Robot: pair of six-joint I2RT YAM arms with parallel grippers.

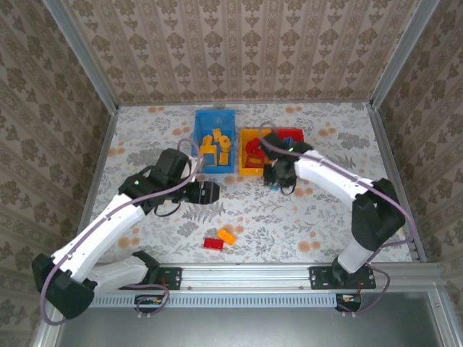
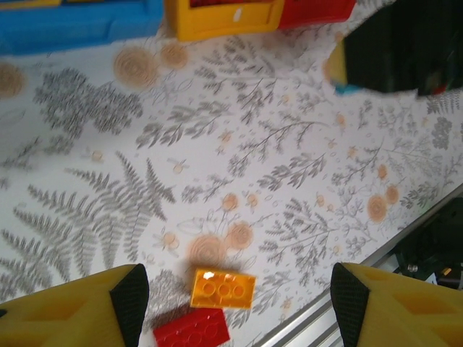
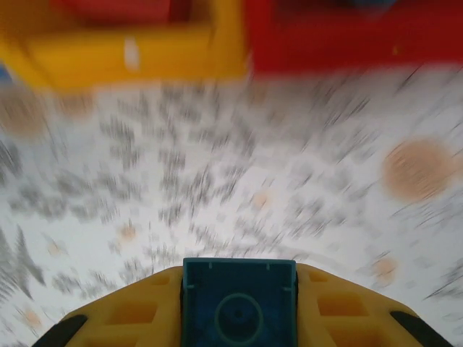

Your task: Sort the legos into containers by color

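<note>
Right gripper (image 1: 279, 178) pinches a blue brick (image 3: 239, 303); left gripper (image 1: 210, 193) is spread. Releasing above the nearby yellow bin (image 1: 251, 172) would missort it.

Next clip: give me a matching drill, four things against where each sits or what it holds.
Things:
1 blue bin
2 yellow bin
3 blue brick
4 red brick

Places or contents:
a lying on the table
b between the right gripper fingers
c holds red bricks
d holds yellow bricks

Pairs: 1-d, 2-c, 3-b, 4-a
</note>
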